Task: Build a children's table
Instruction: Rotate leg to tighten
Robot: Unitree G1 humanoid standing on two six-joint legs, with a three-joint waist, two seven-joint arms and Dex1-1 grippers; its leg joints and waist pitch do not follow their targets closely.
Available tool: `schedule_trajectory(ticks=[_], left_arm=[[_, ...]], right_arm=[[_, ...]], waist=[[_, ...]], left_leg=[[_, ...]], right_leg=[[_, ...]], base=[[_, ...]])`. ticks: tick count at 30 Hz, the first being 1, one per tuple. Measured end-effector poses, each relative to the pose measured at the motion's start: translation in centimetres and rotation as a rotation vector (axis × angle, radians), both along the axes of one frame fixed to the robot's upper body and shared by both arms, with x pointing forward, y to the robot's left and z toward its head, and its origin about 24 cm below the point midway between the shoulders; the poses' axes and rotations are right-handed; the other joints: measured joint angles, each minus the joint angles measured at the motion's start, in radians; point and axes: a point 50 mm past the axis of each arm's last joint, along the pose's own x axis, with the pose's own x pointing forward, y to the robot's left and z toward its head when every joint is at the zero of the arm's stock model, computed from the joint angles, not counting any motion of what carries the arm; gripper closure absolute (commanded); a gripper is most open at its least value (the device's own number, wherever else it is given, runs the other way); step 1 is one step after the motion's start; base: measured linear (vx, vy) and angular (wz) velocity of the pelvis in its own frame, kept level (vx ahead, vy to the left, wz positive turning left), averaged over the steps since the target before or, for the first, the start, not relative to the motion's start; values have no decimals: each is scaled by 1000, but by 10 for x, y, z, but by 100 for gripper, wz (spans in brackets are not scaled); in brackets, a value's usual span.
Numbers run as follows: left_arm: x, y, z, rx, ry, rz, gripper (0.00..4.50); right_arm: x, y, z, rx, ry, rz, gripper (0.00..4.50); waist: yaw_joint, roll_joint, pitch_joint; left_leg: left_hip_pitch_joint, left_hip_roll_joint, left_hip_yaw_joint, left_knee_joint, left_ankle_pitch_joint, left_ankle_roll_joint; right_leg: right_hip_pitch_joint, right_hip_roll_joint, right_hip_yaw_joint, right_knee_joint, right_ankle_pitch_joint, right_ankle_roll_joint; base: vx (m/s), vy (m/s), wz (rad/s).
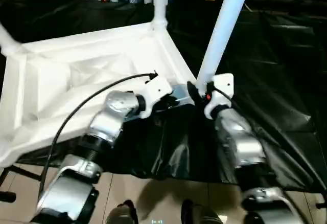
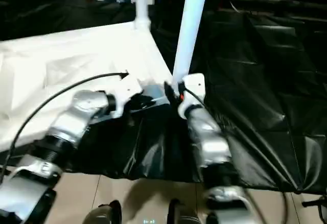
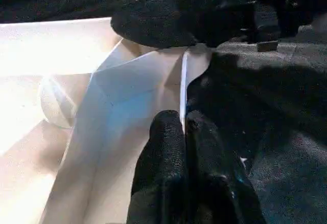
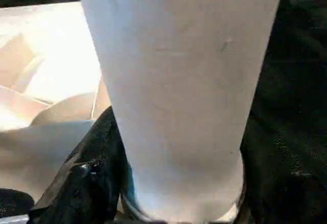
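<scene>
The table top (image 1: 76, 75) is white plastic, smooth, with a faint sheen on its ribbed underside. The leg (image 1: 223, 27) between the right gripper's (image 4: 179, 203) fingers is a white plastic tube, smooth and satin. Both grippers carry matt black fingers (image 3: 173, 157) with a finely grained, rubber-like surface; the left gripper (image 3: 183, 132) pinches a thin plastic edge. The forearms (image 1: 240, 142) are brushed silver metal with white plastic wrist housings. Beneath the hands lies a black sheet (image 1: 276, 81), creased and glossy like plastic film.
</scene>
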Motion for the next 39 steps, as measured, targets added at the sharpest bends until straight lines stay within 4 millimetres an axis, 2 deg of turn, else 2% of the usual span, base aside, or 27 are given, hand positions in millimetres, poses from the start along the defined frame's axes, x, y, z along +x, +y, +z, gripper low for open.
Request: schedule_trajectory(ticks=[3,4,8,12,15,18,23,28,35,39], left_arm=[[-1,0,0,0,-3,-5,450],[-1,0,0,1,-3,-7,450],[-4,3,1,6,-7,-30,450],[-7,9,1,3,6,-80,450],[-10,14,2,6,18,-121,450],[-12,25,2,20,36,-172,450],[-17,35,2,45,59,-247,450],[-22,46,2,61,100,-327,450],[-27,54,1,72,148,-395,450],[-29,54,1,76,159,-421,450]], right_arm=[[-2,1,-1,-18,-12,12,104],[-2,1,-1,-22,-15,19,83],[-5,-2,-2,-51,-36,85,61],[-5,-10,2,-145,-60,235,18],[-6,-13,4,-183,-61,329,18],[-11,-22,8,-254,-56,510,18],[-21,-30,7,-266,-15,695,18],[-30,-38,11,-288,22,870,64],[-37,-39,11,-257,62,997,120],[-39,-42,12,-259,84,1035,151]], waist=[[0,0,0],[0,0,0],[-2,0,0],[-1,2,-1],[1,3,-1],[4,4,-1],[6,4,-1],[10,4,-1],[16,4,-1],[26,4,-1]], left_leg=[[-1,0,0,0,0,0],[-1,0,0,0,0,0],[-1,0,0,-1,0,0],[-1,1,-1,-3,0,2],[-1,5,-1,-3,3,6],[-1,7,-1,-3,3,6],[-2,7,-1,-1,3,6],[-2,8,-1,0,3,6],[-3,9,0,2,3,6],[-3,9,0,3,3,6]], right_leg=[[0,0,0,0,0,0],[0,0,0,0,1,0],[-1,0,-1,0,2,-2],[-2,1,-3,1,2,-1],[-2,4,-5,1,2,-1],[-2,6,-6,2,2,-1],[-2,6,-5,2,2,-2],[-2,6,-6,3,2,-2],[-2,6,-7,4,2,-2],[-2,6,-7,4,2,-2]], base=[[0,0,0],[0,0,0],[0,0,0],[0,0,0],[0,0,0],[0,0,0],[0,0,0],[0,0,0],[0,0,0],[0,0,0]])
